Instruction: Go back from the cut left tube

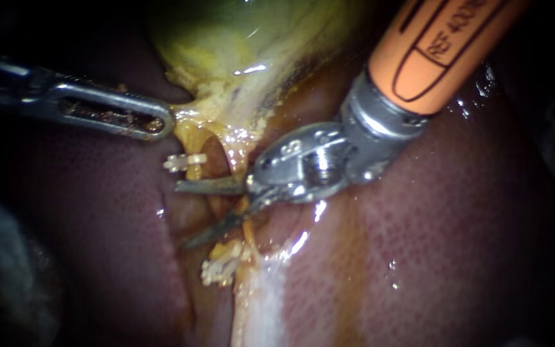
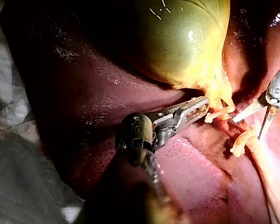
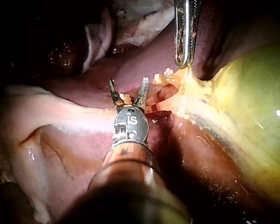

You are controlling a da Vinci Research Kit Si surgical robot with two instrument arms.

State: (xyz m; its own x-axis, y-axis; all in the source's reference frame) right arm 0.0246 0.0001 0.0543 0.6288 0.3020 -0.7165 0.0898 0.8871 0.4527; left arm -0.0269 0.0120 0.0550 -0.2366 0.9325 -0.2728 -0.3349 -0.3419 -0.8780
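Withdrawal at hand: my orange-shafted right instrument (image 1: 181, 216), dark blades apart beside the yellow left tube (image 1: 191, 136), should back out without snagging the white clips (image 1: 184, 162).

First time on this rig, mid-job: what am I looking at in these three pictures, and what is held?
Two thin robot instruments work on a pig's liver and greenish gallbladder. One picture is the endoscope's close view; the other two come from cameras on each arm. The left instrument has its jaws shut on yellow tissue at the gallbladder's edge. The right instrument, with blades, is open, holding nothing, beside white clips on a tube.
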